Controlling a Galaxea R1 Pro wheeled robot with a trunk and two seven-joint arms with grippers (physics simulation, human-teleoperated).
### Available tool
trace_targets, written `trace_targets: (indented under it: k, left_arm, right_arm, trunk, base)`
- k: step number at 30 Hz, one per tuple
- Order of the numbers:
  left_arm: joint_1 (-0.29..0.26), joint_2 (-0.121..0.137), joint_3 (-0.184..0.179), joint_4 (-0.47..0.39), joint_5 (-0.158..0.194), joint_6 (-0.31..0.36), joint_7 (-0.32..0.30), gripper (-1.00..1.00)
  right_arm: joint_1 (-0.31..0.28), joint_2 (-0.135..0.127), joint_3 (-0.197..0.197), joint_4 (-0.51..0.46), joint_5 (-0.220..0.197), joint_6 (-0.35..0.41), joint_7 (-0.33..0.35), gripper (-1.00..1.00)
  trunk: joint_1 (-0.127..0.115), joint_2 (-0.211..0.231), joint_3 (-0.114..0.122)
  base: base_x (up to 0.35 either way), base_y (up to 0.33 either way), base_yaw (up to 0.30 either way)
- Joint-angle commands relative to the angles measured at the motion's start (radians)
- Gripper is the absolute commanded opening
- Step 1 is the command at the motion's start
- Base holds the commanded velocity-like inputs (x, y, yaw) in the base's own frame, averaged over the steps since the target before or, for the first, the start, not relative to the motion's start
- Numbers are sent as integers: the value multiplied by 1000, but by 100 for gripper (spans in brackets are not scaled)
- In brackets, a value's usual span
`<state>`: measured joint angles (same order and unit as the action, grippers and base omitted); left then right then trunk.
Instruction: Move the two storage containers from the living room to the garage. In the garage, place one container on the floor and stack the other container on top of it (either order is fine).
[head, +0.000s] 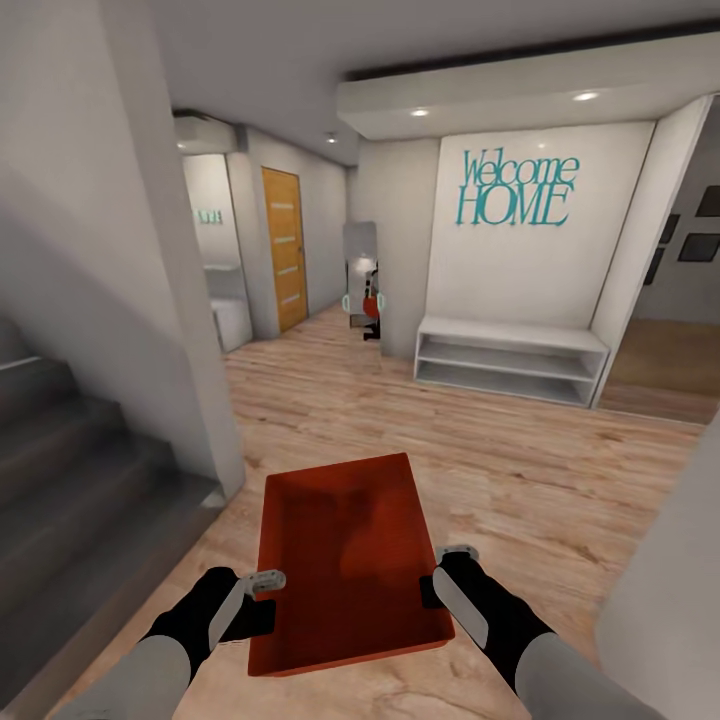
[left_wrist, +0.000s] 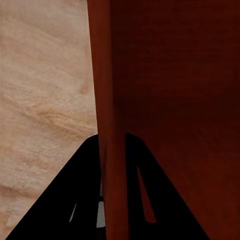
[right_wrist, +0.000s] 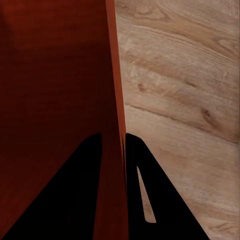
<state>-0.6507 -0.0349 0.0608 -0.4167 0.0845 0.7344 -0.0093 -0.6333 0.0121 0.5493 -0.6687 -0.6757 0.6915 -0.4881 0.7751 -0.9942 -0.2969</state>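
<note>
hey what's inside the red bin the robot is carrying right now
Nothing shows inside the storage container: its bare orange-red bottom is visible almost wall to wall. The left gripper and right gripper clamp its side walls.

From my head the hall is evenly and softly lit, brightest on the white wall with the teal lettering (head: 516, 188), where recessed ceiling lights (head: 586, 96) shine down from the soffit. The staircase (head: 70, 470) at my left lies in grey shade. Straight lines bow and stretch toward the picture's edges, and the whole render is slightly soft. The container (head: 345, 560) I carry shows a darker patch of shadow across its bottom. In both wrist views my end effector fingers (left_wrist: 60, 205) (right_wrist: 65, 195) are pure black silhouettes, the red wall between them is dim, and the wood floor (right_wrist: 180, 100) is bright but blurred.
</note>
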Motion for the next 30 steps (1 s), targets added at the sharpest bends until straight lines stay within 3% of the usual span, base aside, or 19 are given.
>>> trace_targets:
  k: [1,30]
  left_arm:
    - [-1,-3,7,-2,15,5,3,-100]
    - [-1,-3,7,-2,15,5,3,-100]
  right_arm:
    - [0,0,12,0,-19,3,-9,-100]
    - [0,0,12,0,-19,3,-9,-100]
  trunk:
    - [1,-1,-1]
    - [1,-1,-1]
  base:
    - [335,0,0]
    - [335,0,0]
